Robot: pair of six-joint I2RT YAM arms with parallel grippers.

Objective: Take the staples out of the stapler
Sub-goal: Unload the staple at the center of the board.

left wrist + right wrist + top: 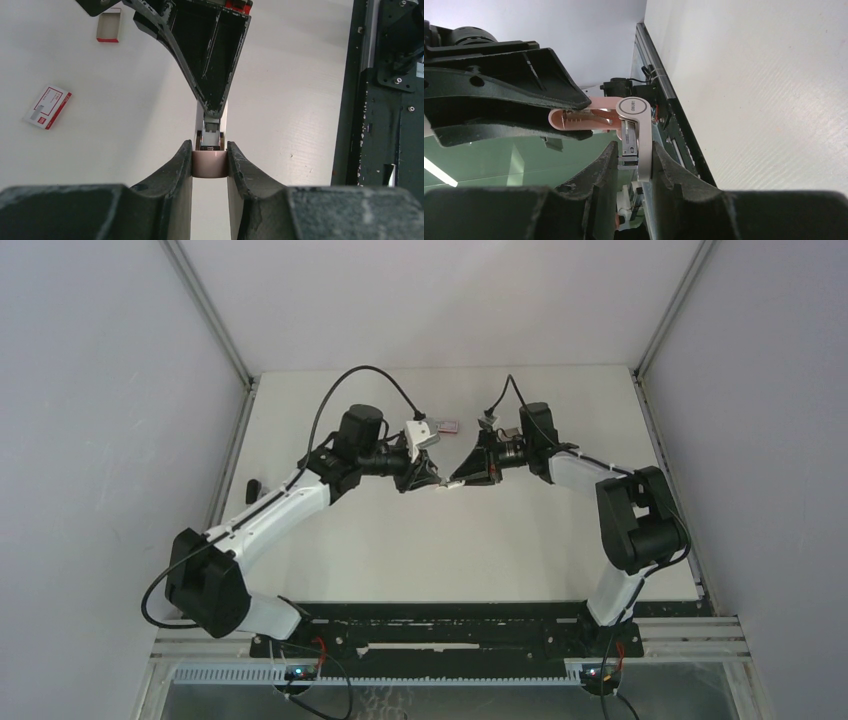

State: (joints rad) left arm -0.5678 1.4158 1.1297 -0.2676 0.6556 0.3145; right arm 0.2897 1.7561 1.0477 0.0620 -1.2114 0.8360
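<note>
Top external, left end effector point(435, 483) and right end effector point(460, 479) grasping stapler point(450, 485), mid-table

White table point(450, 550), grey walls point(100, 390)

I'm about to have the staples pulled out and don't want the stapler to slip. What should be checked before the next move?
1. Left gripper shut on the pink base: ok.
2. Right gripper shut on the grey arm: ok.
3. Stapler swung open, base and arm at an angle: ok.
4. Staples visible in the opened channel: cannot tell.
5. Red-and-white box lying apart from both grippers on the table: ok.
</note>
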